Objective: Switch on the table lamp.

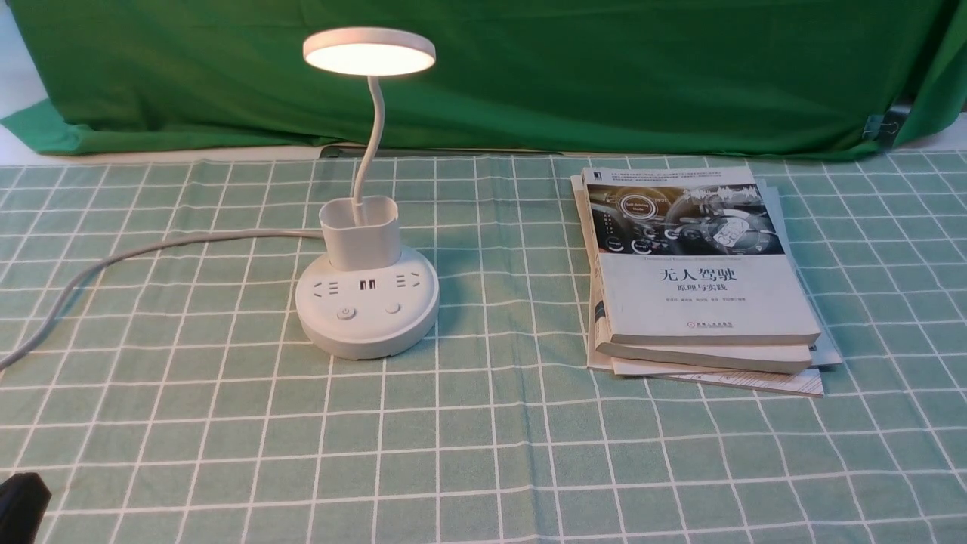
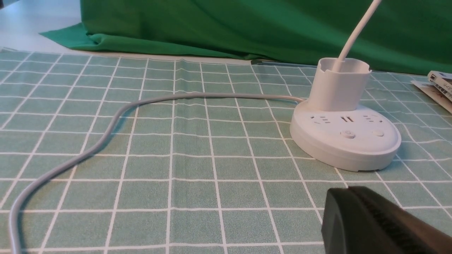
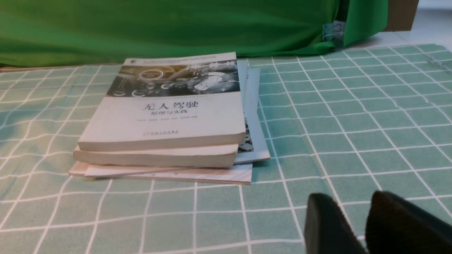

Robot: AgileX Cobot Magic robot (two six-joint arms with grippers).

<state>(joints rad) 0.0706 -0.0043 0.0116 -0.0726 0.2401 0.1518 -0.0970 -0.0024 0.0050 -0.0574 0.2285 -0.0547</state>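
at the lower left corner of the front view, a dark sliver of the left gripper (image 1: pixel 21 502) sits nearest the camera, low over the green checked tablecloth (image 1: pixel 483 453). its own wrist camera shows the two black fingers (image 2: pixel 367 218) pressed together with no gap between them and nothing held. the right gripper (image 3: pixel 367 229), seen only from its wrist camera at the bottom right of that frame, shows two dark fingertips with a narrow gap between them, holding nothing and well apart from any object.

left of centre in the front view stands the table lamp (image 1: pixel 366 302), upright on the cloth, its round disc head (image 1: pixel 369 51) glowing at the upper left of the frame. two buttons (image 1: pixel 346 312) face the camera on the round base, below the sockets and the cup-shaped holder (image 1: pixel 359 233). the white cord (image 1: pixel 136 261) trails off to the left edge. a stack of books (image 1: pixel 699 279) lies right of centre, apart from the lamp. green cloth (image 1: pixel 529 68) hangs behind.
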